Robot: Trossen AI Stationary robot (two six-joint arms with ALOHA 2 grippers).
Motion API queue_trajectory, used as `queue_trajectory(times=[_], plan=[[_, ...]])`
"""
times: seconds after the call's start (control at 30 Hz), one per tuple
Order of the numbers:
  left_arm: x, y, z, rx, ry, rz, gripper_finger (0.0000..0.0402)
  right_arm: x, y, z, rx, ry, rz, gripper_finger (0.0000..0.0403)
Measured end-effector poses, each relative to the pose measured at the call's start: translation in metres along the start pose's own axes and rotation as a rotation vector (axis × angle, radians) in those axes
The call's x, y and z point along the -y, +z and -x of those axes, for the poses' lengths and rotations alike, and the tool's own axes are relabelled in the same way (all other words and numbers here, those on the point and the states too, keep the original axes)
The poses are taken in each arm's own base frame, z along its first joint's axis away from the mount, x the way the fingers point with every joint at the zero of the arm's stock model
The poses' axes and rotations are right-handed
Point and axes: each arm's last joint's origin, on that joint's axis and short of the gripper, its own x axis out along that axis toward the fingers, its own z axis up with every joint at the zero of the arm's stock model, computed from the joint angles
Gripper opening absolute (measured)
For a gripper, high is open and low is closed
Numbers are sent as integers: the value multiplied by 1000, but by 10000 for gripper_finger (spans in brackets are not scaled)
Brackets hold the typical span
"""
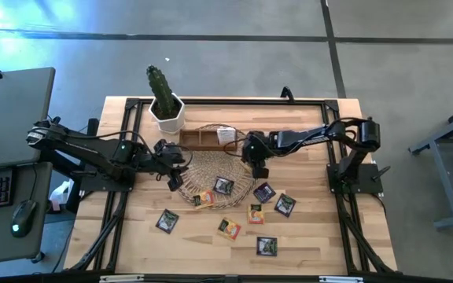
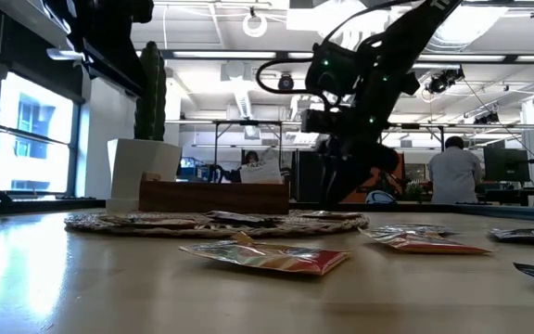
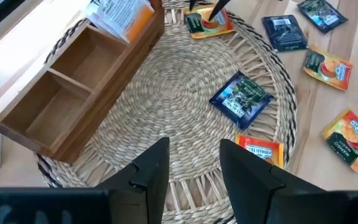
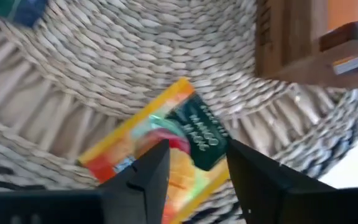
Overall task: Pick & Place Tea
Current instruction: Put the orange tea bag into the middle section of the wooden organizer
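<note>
1. Wooden table; wicker mat at its centre, wooden box on the mat's rim.
2. Right gripper, fingers spread, hovers over a yellow-orange sachet on the mat.
3. Left gripper, spread, above the mat's opposite edge.
4. Other sachets lie scattered beside the mat.

Yellow-orange sachet, seemingly green-labelled, on tan woven mat.
</note>
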Motion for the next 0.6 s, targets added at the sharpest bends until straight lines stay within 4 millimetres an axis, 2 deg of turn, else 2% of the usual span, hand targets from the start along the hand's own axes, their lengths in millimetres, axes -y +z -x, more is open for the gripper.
queue_trajectory(times=[0.13,0.23,0.4,0.6], plan=[[0,0,0,0,0,0,140,11,0,-2,30,-16,48,182],[0,0,0,0,0,4,140,22,-5,-7,32,3,23,191],[0,0,0,-1,0,18,140,33,-13,-12,23,47,-18,192],[0,0,0,-1,2,18,140,35,-22,-33,-21,97,-31,183]])
